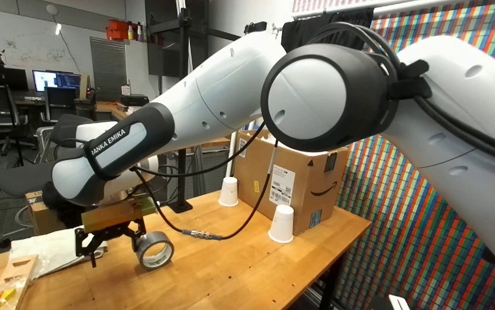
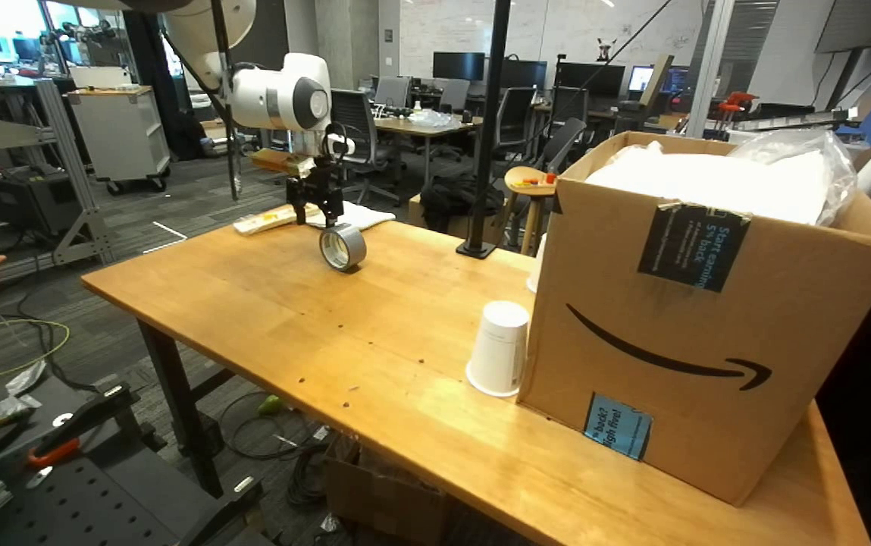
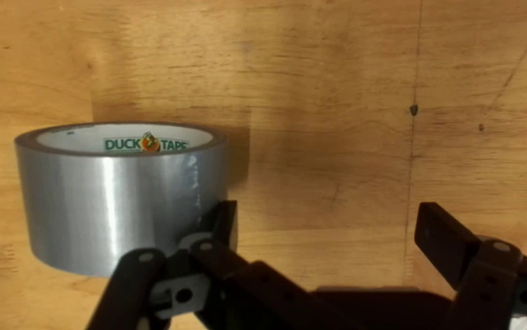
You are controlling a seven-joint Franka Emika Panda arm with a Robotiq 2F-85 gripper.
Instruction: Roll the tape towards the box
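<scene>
The tape, a silver-grey roll (image 3: pixel 121 201) with a pale inner core, stands on its edge on the wooden table. It shows in both exterior views (image 1: pixel 157 237) (image 2: pixel 356 244). The gripper (image 3: pixel 327 215) is open, its fingers wide apart with only table between them. One finger lies right beside the tape's outer side; I cannot tell whether it touches. In both exterior views the gripper (image 1: pixel 114 254) (image 2: pixel 316 220) is low over the table, on the tape's side away from the box. The brown cardboard box (image 1: pixel 325 202) (image 2: pixel 685 318) stands at the table's other end.
White upside-down cups (image 1: pixel 229 191) (image 1: pixel 281 224) stand close by the box; one is mostly hidden in an exterior view (image 2: pixel 535 267). A black post (image 2: pixel 484 152) rises at the table's edge. A white cloth (image 1: pixel 57 247) and a wooden strip (image 1: pixel 17 273) lie beyond the gripper.
</scene>
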